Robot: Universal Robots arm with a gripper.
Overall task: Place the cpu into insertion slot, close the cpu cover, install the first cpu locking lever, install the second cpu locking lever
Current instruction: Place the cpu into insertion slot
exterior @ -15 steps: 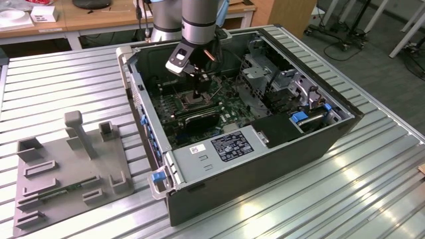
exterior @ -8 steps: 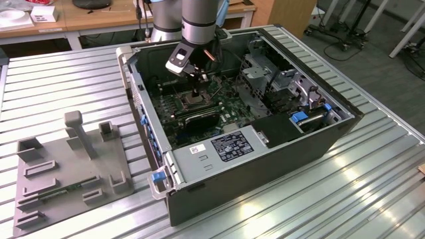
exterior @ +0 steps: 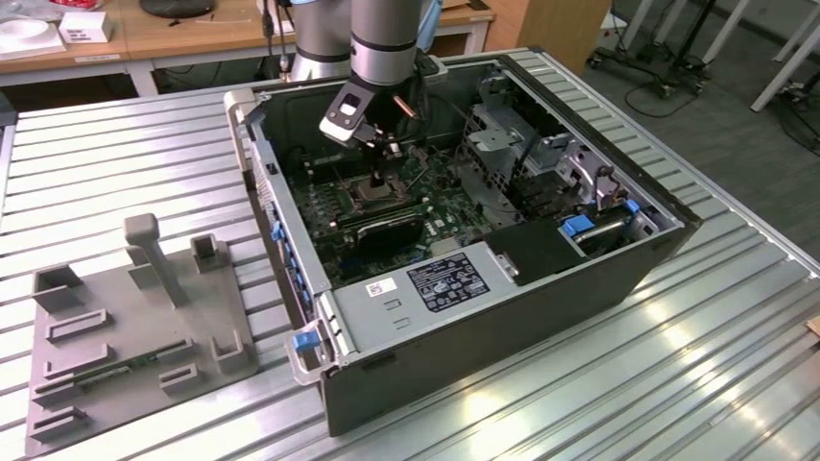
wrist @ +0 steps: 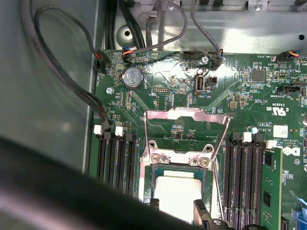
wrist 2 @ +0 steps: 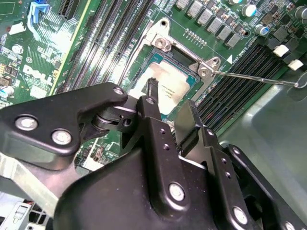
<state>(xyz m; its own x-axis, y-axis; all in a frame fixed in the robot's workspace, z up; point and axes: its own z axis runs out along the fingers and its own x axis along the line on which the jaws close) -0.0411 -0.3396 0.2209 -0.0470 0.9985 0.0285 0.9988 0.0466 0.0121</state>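
Inside the open computer case (exterior: pixel 513 288), my gripper (exterior: pixel 375 181) reaches down to the green motherboard (wrist: pixel 249 96). The cpu (wrist: pixel 177 189) is a pale square chip lying low in the insertion slot (wrist: pixel 177 160), also seen as the cpu (wrist 2: pixel 169 86). My fingertips (wrist: pixel 200 210) sit at two opposite edges of the chip, and the gripper (wrist: pixel 176 206) looks shut on it. The cpu cover (wrist: pixel 184 114), a silver frame with a big window, stands tilted up behind the socket. A thin wire locking lever (wrist 2: pixel 254 78) sticks out to one side, unlatched.
Black memory slots (wrist: pixel 115 158) flank the socket, with more memory slots (wrist: pixel 244 167) on the other side. Dark cables (wrist: pixel 53 62) loop along the case wall. A drive cage (exterior: pixel 539 163) fills the case's exterior-view right. A grey fixture plate (exterior: pixel 129 327) lies on the ribbed table.
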